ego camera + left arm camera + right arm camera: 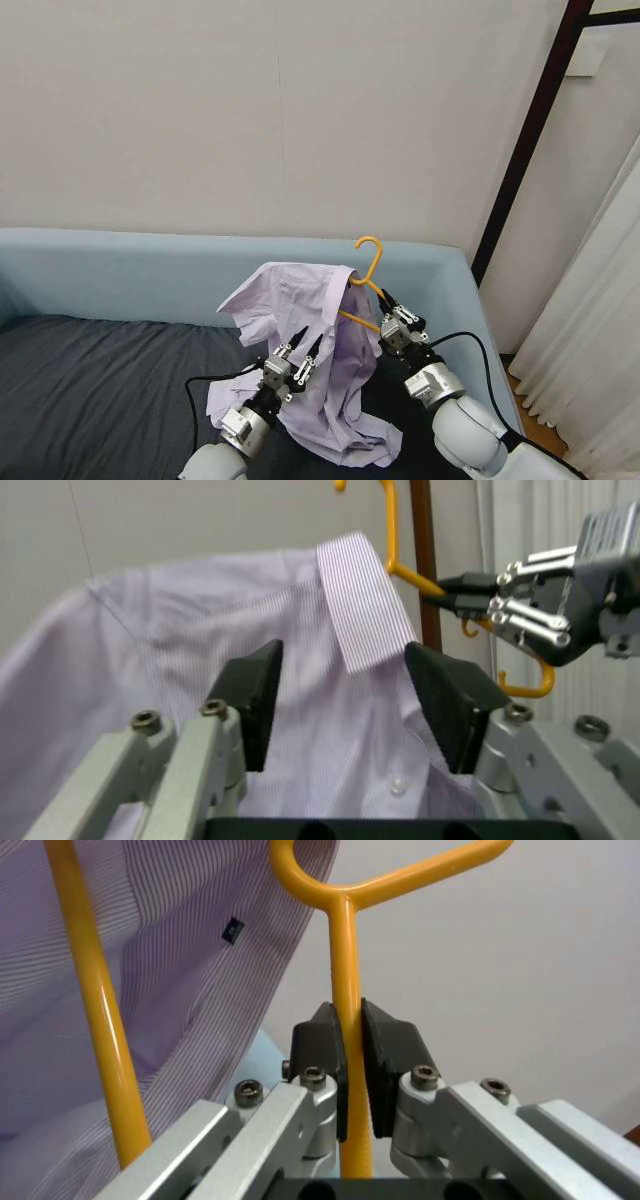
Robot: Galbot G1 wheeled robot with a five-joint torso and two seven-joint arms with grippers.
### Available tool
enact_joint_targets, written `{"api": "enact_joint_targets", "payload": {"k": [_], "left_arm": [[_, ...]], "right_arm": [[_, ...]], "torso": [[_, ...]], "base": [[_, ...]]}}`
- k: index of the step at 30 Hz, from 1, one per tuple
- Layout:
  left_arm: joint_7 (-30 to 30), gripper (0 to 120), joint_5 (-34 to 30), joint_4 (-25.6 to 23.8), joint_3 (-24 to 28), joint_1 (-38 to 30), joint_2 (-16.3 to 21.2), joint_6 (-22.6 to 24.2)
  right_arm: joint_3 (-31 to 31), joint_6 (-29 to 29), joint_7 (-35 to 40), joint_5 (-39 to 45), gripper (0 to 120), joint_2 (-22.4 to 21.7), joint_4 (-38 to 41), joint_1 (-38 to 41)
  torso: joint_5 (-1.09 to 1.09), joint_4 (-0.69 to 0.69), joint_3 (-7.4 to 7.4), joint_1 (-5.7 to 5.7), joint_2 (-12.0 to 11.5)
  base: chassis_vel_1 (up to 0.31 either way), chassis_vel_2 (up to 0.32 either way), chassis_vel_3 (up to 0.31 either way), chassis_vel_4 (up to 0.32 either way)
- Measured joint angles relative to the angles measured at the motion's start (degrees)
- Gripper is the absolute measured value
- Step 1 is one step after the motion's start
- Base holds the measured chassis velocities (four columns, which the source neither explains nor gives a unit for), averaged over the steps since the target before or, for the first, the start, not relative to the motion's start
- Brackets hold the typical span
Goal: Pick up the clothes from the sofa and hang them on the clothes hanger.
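Observation:
A lilac striped shirt hangs draped over a yellow hanger above the sofa seat. My right gripper is shut on the hanger, and its dark pads pinch a yellow bar in the right wrist view. My left gripper sits against the shirt's front, below the collar. In the left wrist view its fingers are open, with the shirt's cloth and collar just beyond them. That view also shows my right gripper holding the hanger.
The sofa has a dark grey seat and a pale blue backrest. A blank wall rises behind. A dark door frame and white curtains stand to the right.

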Motion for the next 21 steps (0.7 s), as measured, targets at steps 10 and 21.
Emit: {"api": "enact_joint_targets", "payload": {"k": [10,21], "left_arm": [[19.7,93,-23.9,-1.2,-2.5,-13.0,23.7,-1.2],[55.1,100,-33.8,24.4,18.3,-50.2,21.3,5.2]], "right_arm": [[1.6,2.3,-1.0,-6.6,5,1.9,-1.6,-0.4],[2.1,4.3,-1.4,-10.4,5,3.2,-1.4,-1.5]], "torso": [[0.00,-0.01,0.00,0.00,0.0],[0.03,-0.05,0.00,0.01,0.0]], "base": [[0.000,0.000,0.000,0.000],[0.000,0.000,0.000,0.000]]}}
